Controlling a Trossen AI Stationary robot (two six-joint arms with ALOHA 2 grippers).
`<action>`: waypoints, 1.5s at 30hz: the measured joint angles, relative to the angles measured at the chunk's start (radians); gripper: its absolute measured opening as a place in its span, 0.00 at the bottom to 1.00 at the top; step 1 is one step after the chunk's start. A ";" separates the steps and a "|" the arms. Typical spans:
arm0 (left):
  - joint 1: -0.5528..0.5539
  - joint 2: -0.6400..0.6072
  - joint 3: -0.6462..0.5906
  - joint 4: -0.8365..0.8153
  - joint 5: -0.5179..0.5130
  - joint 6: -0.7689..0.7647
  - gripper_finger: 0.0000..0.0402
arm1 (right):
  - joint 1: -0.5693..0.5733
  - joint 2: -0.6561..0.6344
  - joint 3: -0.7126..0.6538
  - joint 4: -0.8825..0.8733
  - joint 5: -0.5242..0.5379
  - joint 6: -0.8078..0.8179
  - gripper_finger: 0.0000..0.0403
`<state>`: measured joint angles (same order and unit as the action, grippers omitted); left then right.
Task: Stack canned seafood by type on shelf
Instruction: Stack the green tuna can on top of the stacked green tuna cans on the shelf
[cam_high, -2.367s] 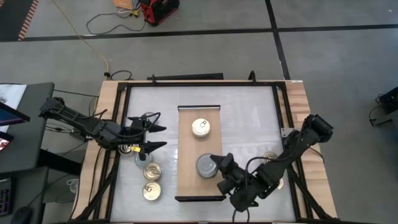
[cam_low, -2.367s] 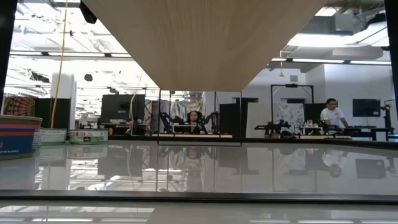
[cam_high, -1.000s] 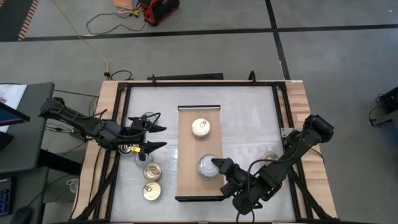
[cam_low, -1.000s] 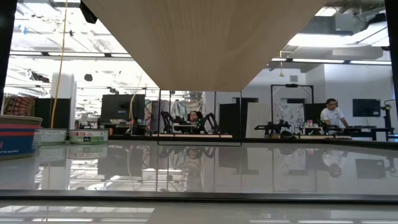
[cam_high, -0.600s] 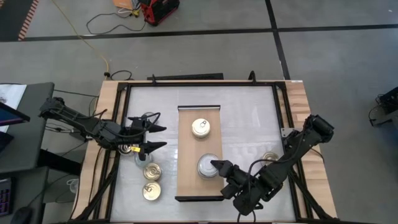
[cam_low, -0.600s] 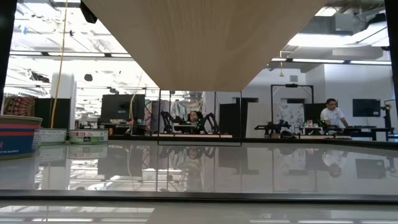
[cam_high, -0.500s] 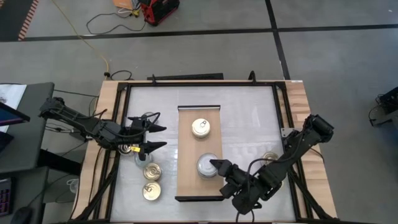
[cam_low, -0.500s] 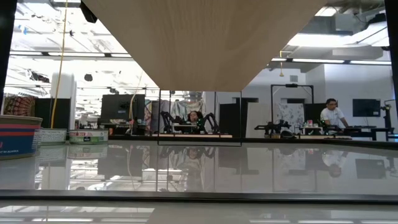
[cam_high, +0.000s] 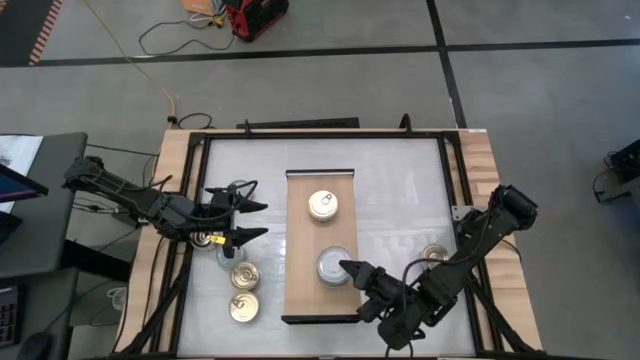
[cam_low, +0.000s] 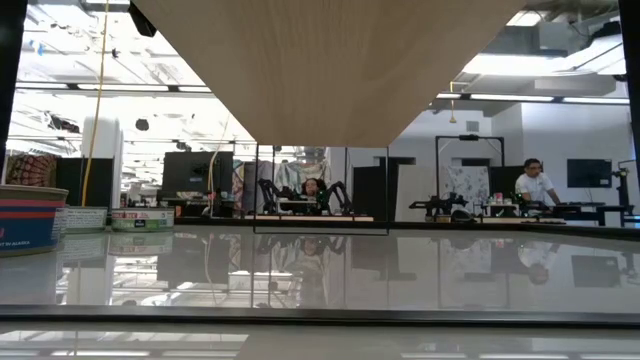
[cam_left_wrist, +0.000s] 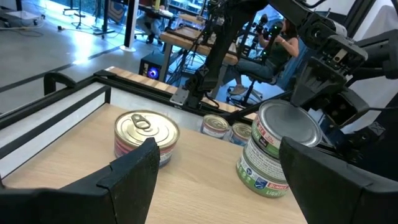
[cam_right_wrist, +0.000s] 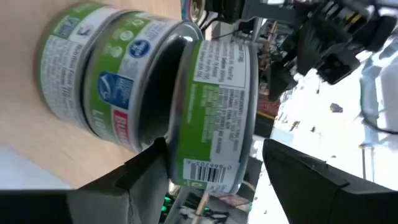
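Two tins sit on the shelf (cam_high: 322, 245), a light-wood board in the middle of the high view: a gold-lidded can (cam_high: 322, 205) toward its upper end and a silver-lidded stack (cam_high: 333, 267) lower down. From the right wrist the stack's top green-labelled tin (cam_right_wrist: 211, 106) looks tilted off the one beneath. The right gripper (cam_high: 352, 274) is at the stack's lower-right edge, fingers spread; whether they touch it I cannot tell. The left gripper (cam_high: 250, 220), fingers released wide and holding nothing, hovers left of the shelf above a partly hidden tin (cam_high: 205, 238). Two more gold cans (cam_high: 243, 290) lie at lower left, another (cam_high: 434, 254) at right, half covered by the arm. All rests on a glossy white tabletop (cam_high: 400, 190) framed in wood, on grey floor. The low view is blocked only at upper middle by the board's underside (cam_low: 320, 60), with a busy workshop and a seated person (cam_low: 533, 183) beyond.
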<state>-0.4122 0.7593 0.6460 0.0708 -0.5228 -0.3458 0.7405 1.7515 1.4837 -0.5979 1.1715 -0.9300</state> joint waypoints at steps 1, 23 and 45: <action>0.000 0.000 0.000 0.000 0.000 0.000 0.79 | 0.000 0.000 0.000 0.005 0.000 -0.003 0.72; 0.000 0.000 0.000 0.003 0.003 -0.007 0.79 | 0.010 -0.036 0.000 -0.019 -0.123 0.131 0.72; 0.000 0.000 0.000 0.011 -0.006 -0.006 0.79 | -0.002 -0.050 0.063 -0.008 -0.285 0.181 0.72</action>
<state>-0.4121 0.7592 0.6460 0.0814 -0.5285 -0.3523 0.7384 1.7016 1.5471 -0.6055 0.8869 -0.7487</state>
